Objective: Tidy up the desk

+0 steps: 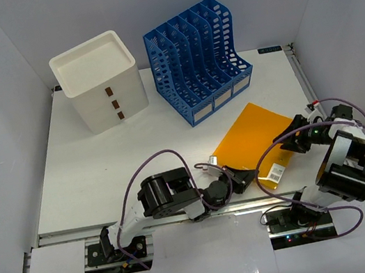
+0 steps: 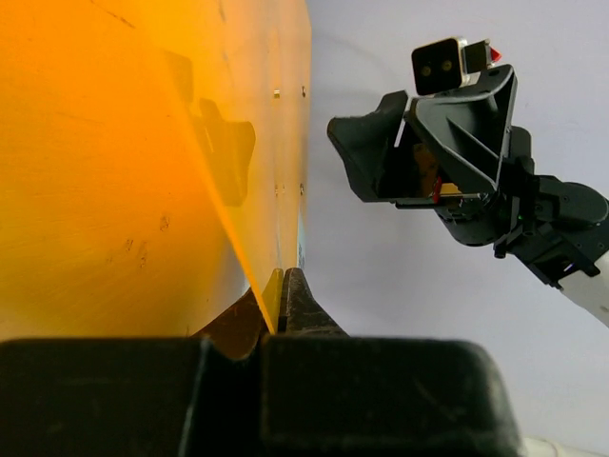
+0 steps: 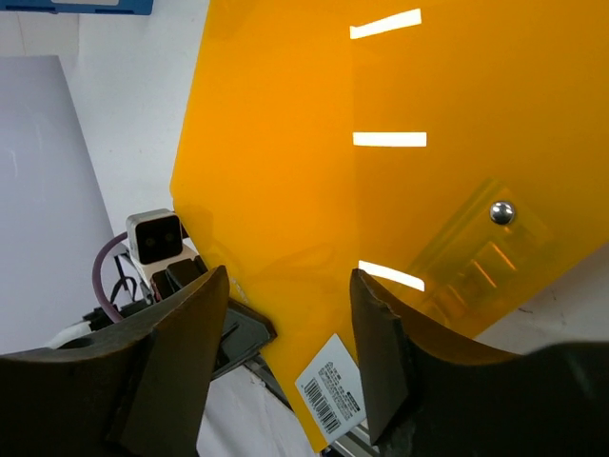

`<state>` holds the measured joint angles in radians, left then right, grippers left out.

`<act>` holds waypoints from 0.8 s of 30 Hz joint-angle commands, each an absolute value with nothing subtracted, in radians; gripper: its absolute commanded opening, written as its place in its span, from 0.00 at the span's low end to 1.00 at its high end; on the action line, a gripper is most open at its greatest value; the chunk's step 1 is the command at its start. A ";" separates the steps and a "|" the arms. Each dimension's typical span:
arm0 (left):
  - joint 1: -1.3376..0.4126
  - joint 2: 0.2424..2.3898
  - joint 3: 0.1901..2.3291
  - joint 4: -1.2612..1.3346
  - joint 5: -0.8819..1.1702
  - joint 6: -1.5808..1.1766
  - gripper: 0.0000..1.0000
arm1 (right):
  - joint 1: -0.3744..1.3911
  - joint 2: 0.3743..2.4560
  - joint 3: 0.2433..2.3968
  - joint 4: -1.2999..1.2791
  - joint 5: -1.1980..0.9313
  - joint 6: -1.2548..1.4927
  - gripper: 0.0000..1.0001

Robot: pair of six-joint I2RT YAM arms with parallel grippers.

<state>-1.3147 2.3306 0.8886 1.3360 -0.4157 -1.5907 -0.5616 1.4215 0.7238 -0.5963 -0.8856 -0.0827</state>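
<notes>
- At the far left of the desk (image 1: 90, 174) stands a white drawer box (image 1: 97, 88). Just right of it is a blue file rack (image 1: 197, 59), whose slots look empty.
- Near the front edge, the left gripper (image 1: 241, 178) pinches the near-left edge of an orange folder (image 1: 254, 139). Its wrist view shows the fingers (image 2: 300, 309) pressed together with the sheet between them.
- The folder lies right of centre, close in front of the rack, with a barcode label (image 1: 274, 175) at its near corner. I cannot tell whether it rests flat or is raised off the desk.
- At the folder's right side, the right gripper (image 1: 288, 142) has its jaws spread and holds nothing. The left wrist view shows it just clear of the sheet.
- The step in hand seems to be filing the folder, which is now in the left arm's grip alone.
- The next move likely calls for handing the folder over to the right gripper. The thin sheet may flex or slip in an edge pinch.
</notes>
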 commanded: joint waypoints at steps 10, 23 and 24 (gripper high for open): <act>-1.301 2.272 0.996 1.796 -0.496 -1.552 0.00 | -0.735 1.451 0.946 -0.884 -0.935 -0.264 0.72; -1.282 2.271 1.117 1.791 -0.459 -1.526 0.00 | -0.818 1.579 0.930 -0.912 -1.047 -0.343 0.95; -1.282 2.270 1.118 1.783 -0.452 -1.526 0.00 | -0.814 1.592 0.924 -0.909 -1.072 -0.352 0.97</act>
<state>-1.2951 2.3264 1.0755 1.3061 -0.4656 -1.5340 -0.8112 1.5488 0.9296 -0.8827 -0.9585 -0.3166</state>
